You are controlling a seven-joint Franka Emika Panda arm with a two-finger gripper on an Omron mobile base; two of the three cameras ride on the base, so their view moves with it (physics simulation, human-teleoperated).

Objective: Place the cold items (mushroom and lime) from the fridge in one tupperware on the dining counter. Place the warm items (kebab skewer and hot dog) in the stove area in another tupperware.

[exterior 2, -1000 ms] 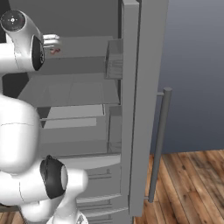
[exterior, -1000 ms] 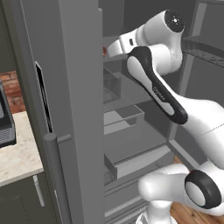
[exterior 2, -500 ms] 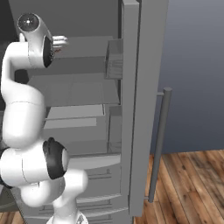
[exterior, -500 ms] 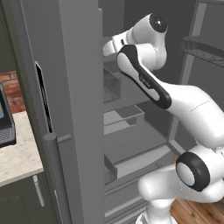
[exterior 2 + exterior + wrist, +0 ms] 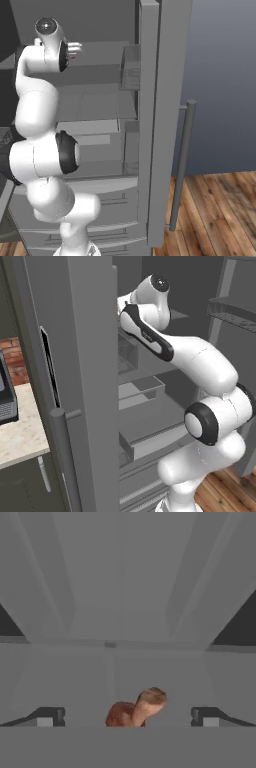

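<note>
A brown mushroom (image 5: 135, 709) lies on a grey fridge shelf, low in the hand view, between my two dark fingertips (image 5: 47, 717). My gripper (image 5: 127, 718) is open, with the jaws wide on either side of the mushroom and not touching it. In the right base view the gripper (image 5: 76, 48) reaches into the upper fridge shelf, and the mushroom is hidden from sight. In the left base view the hand (image 5: 121, 306) goes in behind the open fridge door. The lime, kebab skewer, hot dog and tupperware are out of view.
The open fridge door (image 5: 75, 381) with its long handle (image 5: 62, 456) stands close on the left. Another door (image 5: 160, 120) with a handle (image 5: 181, 165) is on the right. Shelves and drawers (image 5: 145, 386) sit below the hand. A counter (image 5: 20, 436) lies far left.
The arm has swung its upper joints up and over while the hand reached further into the upper fridge shelf. The jaws stayed open.
</note>
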